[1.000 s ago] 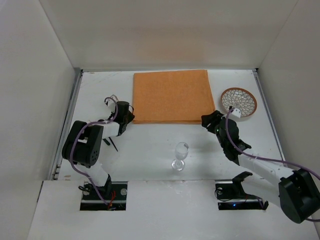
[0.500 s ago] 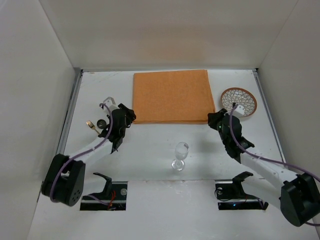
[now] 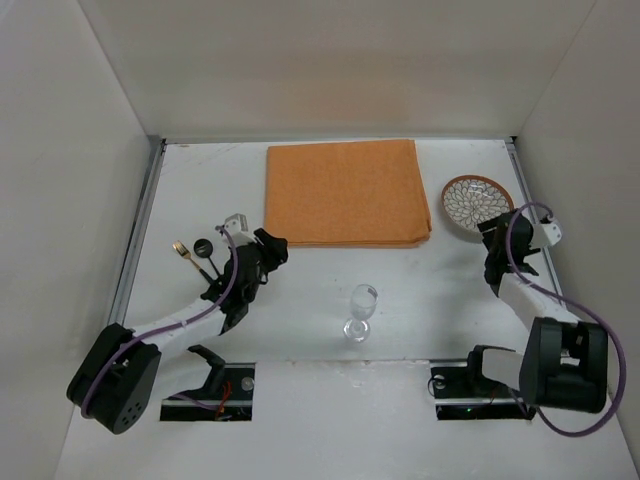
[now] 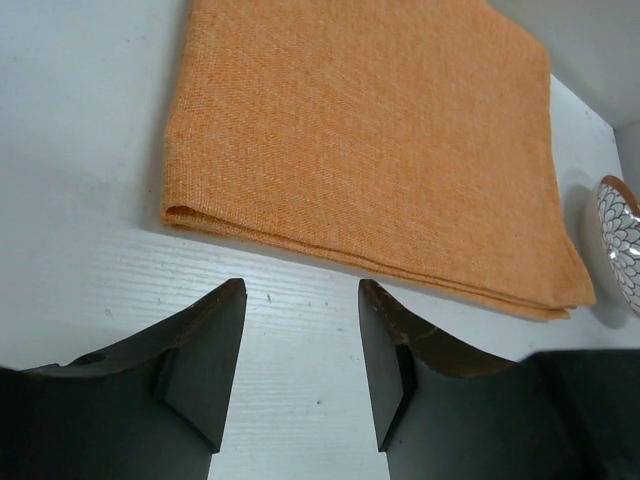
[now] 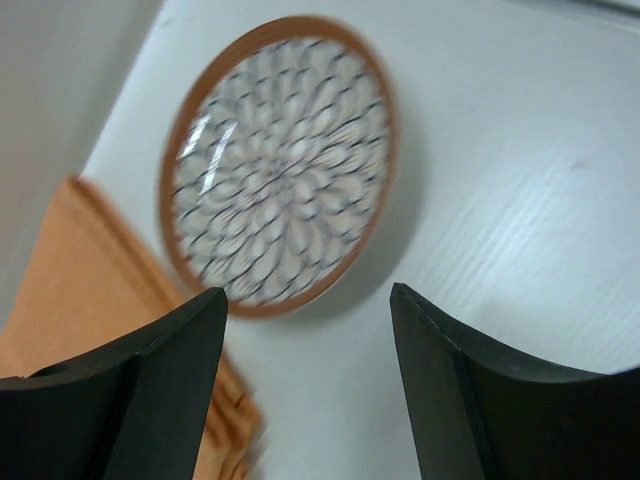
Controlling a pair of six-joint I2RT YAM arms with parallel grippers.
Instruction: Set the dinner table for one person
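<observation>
White walls (image 3: 90, 150) edge the matte worktop (image 3: 420, 300), rigid and fixed. At its 2 o'clock lies the patterned plate (image 5: 280, 165), likely stiff, breakable, best pinched at the rim; the right end effector (image 5: 307, 293) gapes empty before it. The left end effector (image 4: 300, 287), likewise released, faces the soft orange cloth (image 4: 370, 140) at 12 o'clock.

1. Orange cloth (image 4: 370, 140): square, folded, lying flat just ahead of the left jaws, with its layered folded edge towards them.
2. Plate (image 5: 280, 165): round, brown rim, white with a dark petal pattern. It lies ahead of the right jaws, near the cloth's corner.
3. Wine glass (image 3: 361, 312): clear, stemmed, upright. It stands between the two pairs of jaws, nearer the left pair and touching neither.
4. Fork (image 3: 181, 249), gold head, and dark round-headed utensil (image 3: 204, 247): side by side, behind and left of the left jaws.
</observation>
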